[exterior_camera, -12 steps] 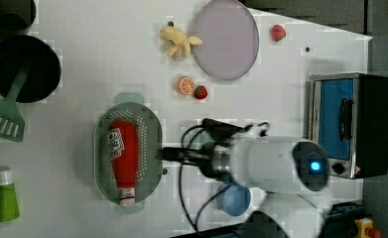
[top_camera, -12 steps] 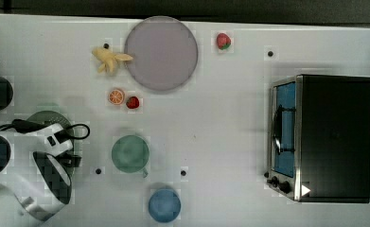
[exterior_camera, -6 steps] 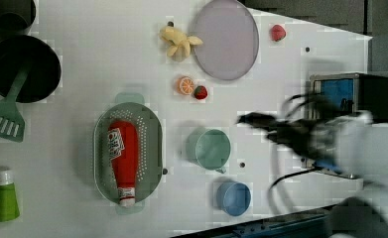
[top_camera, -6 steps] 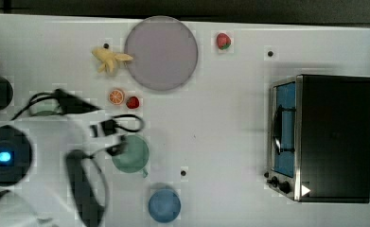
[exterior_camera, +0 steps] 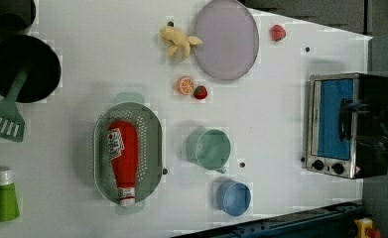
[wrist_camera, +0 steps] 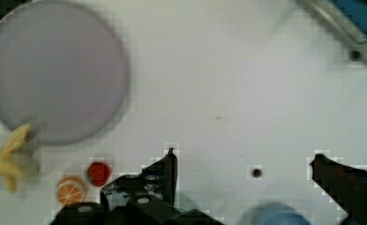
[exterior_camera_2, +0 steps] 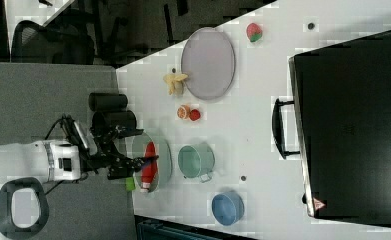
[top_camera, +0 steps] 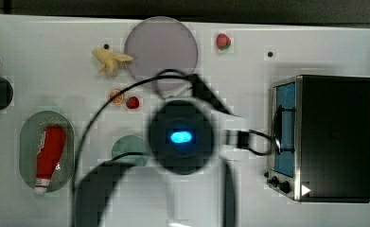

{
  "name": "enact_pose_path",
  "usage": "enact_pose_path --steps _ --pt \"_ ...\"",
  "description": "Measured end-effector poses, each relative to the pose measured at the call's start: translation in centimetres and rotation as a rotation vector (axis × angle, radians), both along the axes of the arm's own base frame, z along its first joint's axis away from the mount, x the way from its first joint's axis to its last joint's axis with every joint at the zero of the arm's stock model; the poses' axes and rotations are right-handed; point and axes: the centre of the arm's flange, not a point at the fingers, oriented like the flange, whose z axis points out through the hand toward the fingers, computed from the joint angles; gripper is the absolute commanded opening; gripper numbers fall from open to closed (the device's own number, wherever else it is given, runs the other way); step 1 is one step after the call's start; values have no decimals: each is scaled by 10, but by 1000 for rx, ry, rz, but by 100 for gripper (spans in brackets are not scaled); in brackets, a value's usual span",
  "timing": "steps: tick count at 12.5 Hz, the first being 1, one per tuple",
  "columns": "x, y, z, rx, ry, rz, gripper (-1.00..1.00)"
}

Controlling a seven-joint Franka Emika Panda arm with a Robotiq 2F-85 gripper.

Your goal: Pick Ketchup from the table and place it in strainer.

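Observation:
The Ketchup (exterior_camera: 122, 153) is a red bottle with a white cap, lying lengthwise inside the mint-green strainer (exterior_camera: 151, 141) on the white table (exterior_camera: 271, 114). It also lies in the strainer (top_camera: 27, 137) as the Ketchup (top_camera: 50, 153) in the top view and as the Ketchup (exterior_camera_2: 149, 161) in the right view. My gripper (wrist_camera: 244, 163) is open with nothing between its dark fingers (wrist_camera: 168, 165), above bare tabletop. In the top view the arm's dark wrist (top_camera: 180, 137) hovers over the table's middle, well to the strainer's right.
A grey-lilac plate (exterior_camera: 226, 38), a banana piece (exterior_camera: 177, 42), an orange slice (exterior_camera: 185, 85) and strawberries (exterior_camera: 200, 92) lie beyond the strainer. A green cup (exterior_camera: 209, 148) and a blue cup (exterior_camera: 233, 197) stand beside it. A toaster oven (exterior_camera: 343, 124) stands at the left view's right.
The arm has swept away from the strainer toward the table's middle and the oven side. The Ketchup stays lying in the strainer. The fingers remain open.

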Motion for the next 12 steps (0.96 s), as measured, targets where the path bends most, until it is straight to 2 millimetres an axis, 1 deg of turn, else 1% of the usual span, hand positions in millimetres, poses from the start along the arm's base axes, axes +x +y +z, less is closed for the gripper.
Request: enact_pose_path --steps 1,2,3,4,6,8,12 --pt "-3 -23 8 16 28 -52 100" --pt "-5 -38 20 42 43 -90 100" --pt "-7 -45 33 53 56 -109 100" --pt "-10 -47 47 52 67 -114 100" --pt "-11 -40 70 49 40 -103 100" --pt "-11 -27 83 49 13 -78 100" --pt "-9 3 77 88 29 -28 100"
